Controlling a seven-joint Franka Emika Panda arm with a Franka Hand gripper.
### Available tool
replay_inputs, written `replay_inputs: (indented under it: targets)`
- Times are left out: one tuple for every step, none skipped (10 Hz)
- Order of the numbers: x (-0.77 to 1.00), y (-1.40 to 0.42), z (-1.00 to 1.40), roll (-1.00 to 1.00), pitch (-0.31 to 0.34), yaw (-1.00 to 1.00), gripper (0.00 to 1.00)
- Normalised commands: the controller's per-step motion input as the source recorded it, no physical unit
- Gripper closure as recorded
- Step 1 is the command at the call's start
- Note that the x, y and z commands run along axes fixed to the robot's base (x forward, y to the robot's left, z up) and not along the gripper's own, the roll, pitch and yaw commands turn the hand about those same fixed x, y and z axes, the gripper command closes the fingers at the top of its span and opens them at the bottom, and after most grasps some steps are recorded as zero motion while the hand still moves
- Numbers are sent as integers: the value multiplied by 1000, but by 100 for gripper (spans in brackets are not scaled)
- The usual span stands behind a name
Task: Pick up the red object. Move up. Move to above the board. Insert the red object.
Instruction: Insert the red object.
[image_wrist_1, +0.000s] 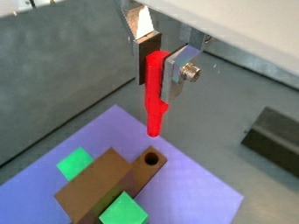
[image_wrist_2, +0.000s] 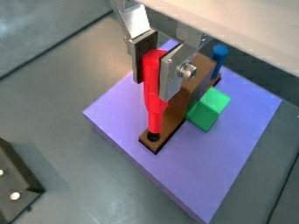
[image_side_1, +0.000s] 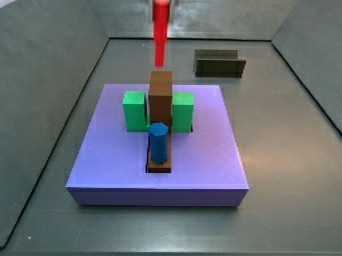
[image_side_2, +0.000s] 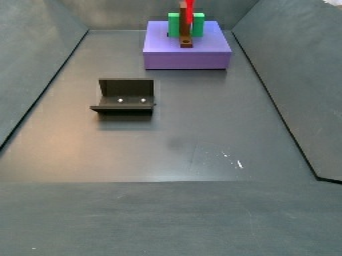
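My gripper (image_wrist_1: 160, 70) is shut on the red object (image_wrist_1: 153, 103), a slim red peg that hangs upright from between the silver fingers; both also show in the other wrist view, gripper (image_wrist_2: 160, 68) and peg (image_wrist_2: 152, 98). The peg's tip hangs a little above the round hole (image_wrist_1: 151, 159) at one end of the brown block (image_wrist_1: 103, 185) on the purple board (image_wrist_1: 198, 188). In a side view the red peg (image_side_1: 160, 35) hangs over the block's far end (image_side_1: 162, 90), and only the gripper's fingertips are in frame. A blue peg (image_side_1: 158, 142) stands in the block's near end.
Green blocks (image_side_1: 135, 110) (image_side_1: 183, 112) flank the brown block on the board (image_side_1: 201, 160). The dark fixture (image_side_1: 219, 64) stands on the grey floor beyond the board; it also shows in a side view (image_side_2: 124, 96). Grey walls enclose the floor.
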Motion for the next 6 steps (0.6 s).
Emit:
replay_inputs:
  targets:
    - [-97, 0, -529, -166, -86, -177, 100]
    - [-17, 0, -374, -260, -147, -260, 100]
    - [0, 0, -354, -263, -153, -269, 100]
    - [71, 0, -271, -197, -119, -254, 100]
    - [191, 0, -183, -59, -50, -243, 100]
    - [197, 0, -163, 0, -34, -194, 100]
